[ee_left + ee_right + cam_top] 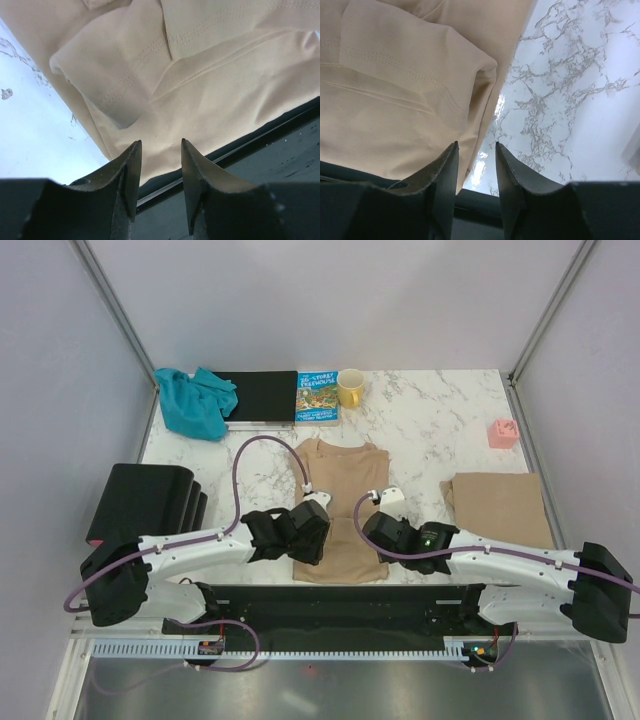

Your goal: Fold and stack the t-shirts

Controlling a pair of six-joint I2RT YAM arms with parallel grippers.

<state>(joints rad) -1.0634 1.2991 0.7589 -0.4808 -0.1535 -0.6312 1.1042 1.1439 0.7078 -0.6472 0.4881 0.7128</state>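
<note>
T-shirt in tan (340,502) lies flat in the middle of the desk (430,430), its sides folded inward, between the two hands. Left hand (159,146) hovers at its near left edge and right hand (476,146) at its near right edge. Both point down, jaws moderately parted, with nothing between them. Second tan t-shirt (500,508) lies folded at the right, and teal garment (195,400) is bunched at the far left. On the book (317,397) cover, "STOREY TREEHOUSE" can be read.
</note>
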